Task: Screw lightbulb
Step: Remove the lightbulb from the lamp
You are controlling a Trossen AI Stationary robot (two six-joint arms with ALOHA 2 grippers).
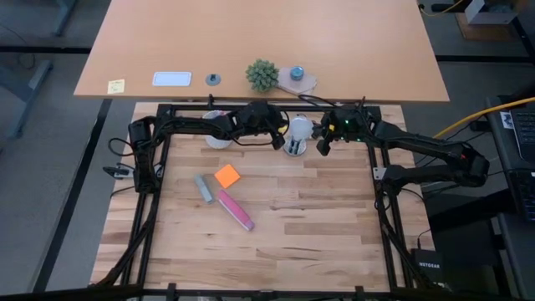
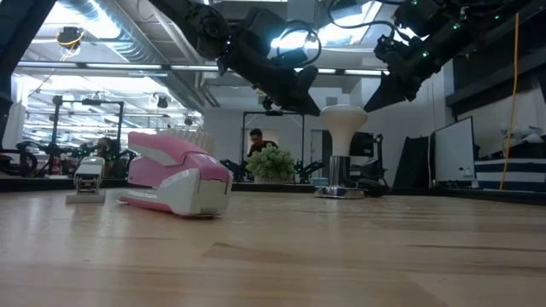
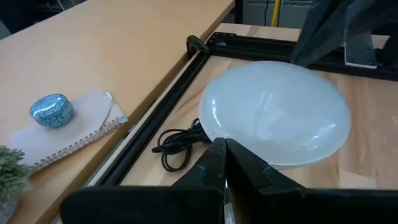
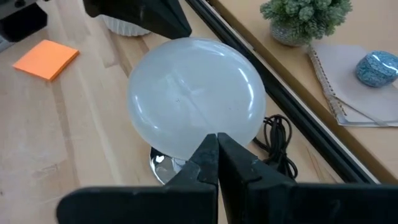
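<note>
**So, bulb standing in its socket, both pincers empty**

Basically the lightbulb (image 1: 298,128) stands upright in the shiny socket (image 4: 163,163) at the table's (image 1: 318,234) far edge. Left pincer (image 3: 222,149) and right pincer (image 4: 216,142) flank it, both pressed together, pinching nothing. Risk: shut tips shove the bulb crooked. Only the low view shows its neck; wrist views show the cord (image 3: 177,144).

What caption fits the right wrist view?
Shut right gripper hovers beside the white lightbulb standing in its shiny socket, orange sticky notes nearby.
</note>
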